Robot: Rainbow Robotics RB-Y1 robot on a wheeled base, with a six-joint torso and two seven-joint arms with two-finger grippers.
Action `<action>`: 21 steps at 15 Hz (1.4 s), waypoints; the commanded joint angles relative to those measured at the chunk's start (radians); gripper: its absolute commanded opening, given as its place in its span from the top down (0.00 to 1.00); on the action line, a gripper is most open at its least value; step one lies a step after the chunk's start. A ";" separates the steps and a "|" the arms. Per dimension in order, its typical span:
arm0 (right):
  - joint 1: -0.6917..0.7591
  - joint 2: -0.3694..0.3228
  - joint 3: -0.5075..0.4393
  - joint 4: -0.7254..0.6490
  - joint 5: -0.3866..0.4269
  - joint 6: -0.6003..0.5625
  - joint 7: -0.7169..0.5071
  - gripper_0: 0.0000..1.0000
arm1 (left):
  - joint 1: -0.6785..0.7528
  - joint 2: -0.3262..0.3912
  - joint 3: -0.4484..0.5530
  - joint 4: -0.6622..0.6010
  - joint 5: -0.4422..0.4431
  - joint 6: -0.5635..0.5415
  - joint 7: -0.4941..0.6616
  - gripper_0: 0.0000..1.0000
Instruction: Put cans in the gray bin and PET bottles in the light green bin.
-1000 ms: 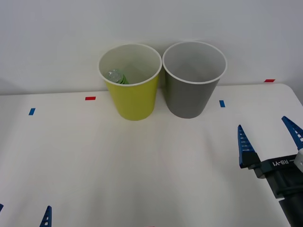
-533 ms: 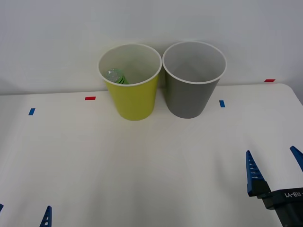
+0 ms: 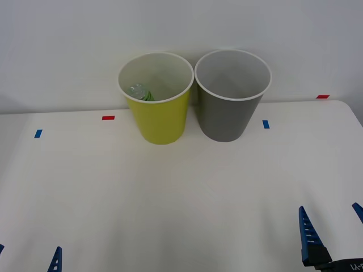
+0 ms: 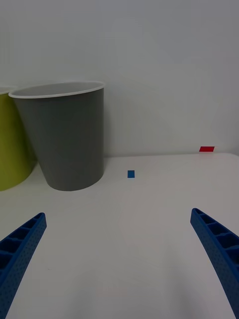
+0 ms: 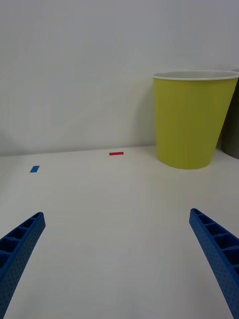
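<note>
The PET bottle (image 3: 141,92) is lying inside the light green bin (image 3: 160,122), leaning against the bin's inner wall on the robot's left side, with its clear body and a strip of green label showing below the rim line. The light green bin is standing upright at the far edge of the desk (image 3: 170,192), close to the pale wall. The gray bin (image 3: 229,116) is standing upright just beside it on the robot's right, their rims nearly touching; its pale inside is showing no contents.

Small tape marks are sitting on the desk: a red one (image 3: 108,118) and a blue one (image 3: 38,134) to the left of the bins, a blue one (image 3: 266,123) and a red one (image 3: 322,96) to the right.

The right end effector (image 3: 332,229) is hovering low at the near right corner of the desk, well apart from the bins, its blue ribbed fingers (image 4: 219,249) spread wide and holding nothing. The left end effector (image 5: 117,264) is waiting at the near left corner, likewise spread wide with nothing between its fingers (image 5: 20,244).
</note>
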 commanded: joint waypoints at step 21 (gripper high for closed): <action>0.028 -0.019 0.015 -0.001 0.020 -0.020 -0.005 0.00 | 0.000 0.000 0.000 0.000 0.000 0.000 0.000 0.00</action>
